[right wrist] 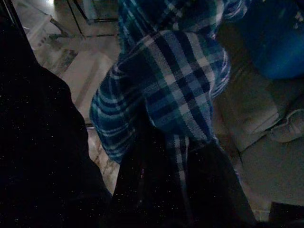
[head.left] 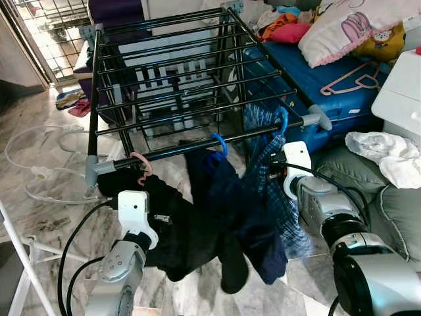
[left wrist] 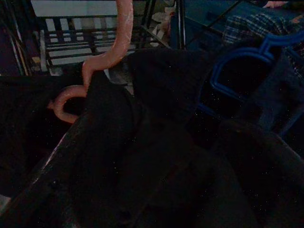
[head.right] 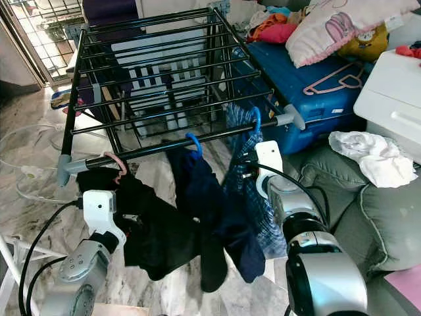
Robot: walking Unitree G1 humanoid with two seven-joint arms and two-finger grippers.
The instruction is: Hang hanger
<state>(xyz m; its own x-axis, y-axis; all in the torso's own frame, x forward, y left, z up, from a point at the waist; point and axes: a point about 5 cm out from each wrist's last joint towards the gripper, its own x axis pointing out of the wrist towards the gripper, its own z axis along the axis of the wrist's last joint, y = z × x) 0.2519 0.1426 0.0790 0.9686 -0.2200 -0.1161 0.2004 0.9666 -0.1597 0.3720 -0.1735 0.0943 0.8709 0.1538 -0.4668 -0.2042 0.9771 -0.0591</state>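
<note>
Left gripper [head.left: 146, 197] sits buried in the black garment [head.left: 184, 224] under the pink hanger [head.left: 140, 166]; right gripper [head.left: 279, 161] is against the plaid shirt [head.left: 276, 197]; jaw state of either cannot be told. Pink hanger's hook looks seated on the rack's near bar [head.left: 197, 146], left of two blue hangers [head.left: 219, 146], so hanging appears nearly done, release remaining. No legible writing.

bright, sharp head views, daylight from the grilled window [head.left: 49, 29] upper left, glare on floor [head.left: 39, 125], wrist views dim, murky
</note>
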